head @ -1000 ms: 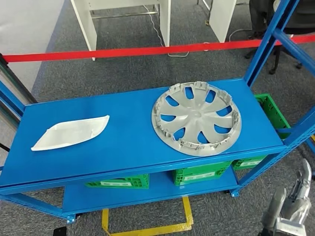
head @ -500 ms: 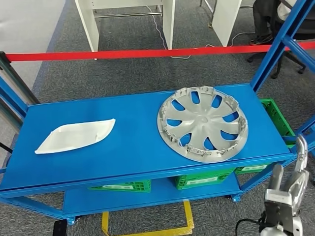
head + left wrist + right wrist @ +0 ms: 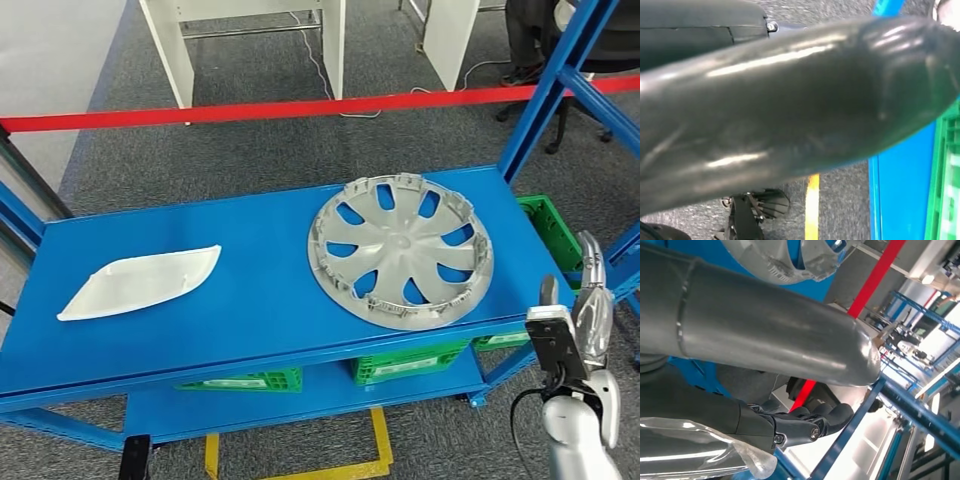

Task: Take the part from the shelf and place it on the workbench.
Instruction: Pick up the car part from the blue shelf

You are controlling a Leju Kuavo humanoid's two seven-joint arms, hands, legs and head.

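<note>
A silver wheel cover (image 3: pixel 400 250) lies flat on the right half of the blue shelf's top board (image 3: pixel 256 300). A white curved panel part (image 3: pixel 140 280) lies on the left half. My right hand (image 3: pixel 577 320) is raised just off the shelf's front right corner, fingers up and apart, holding nothing, about a hand's width from the wheel cover's rim. In the right wrist view the wheel cover (image 3: pixel 791 260) shows beyond the thumb (image 3: pixel 764 335). My left hand (image 3: pixel 791 115) hangs low beside the shelf's bottom board, with nothing in it.
Green crates (image 3: pixel 407 357) sit on the lower shelf board and one green crate (image 3: pixel 555 225) at the right end. Blue uprights (image 3: pixel 543 90) rise at the right. A red barrier tape (image 3: pixel 302 105) and white table legs (image 3: pixel 332 40) lie behind. Yellow floor marking (image 3: pixel 381 440) runs in front.
My right hand has risen from low at the right up to the shelf's front right corner. The view has shifted slightly; the parts on the shelf lie as before.
</note>
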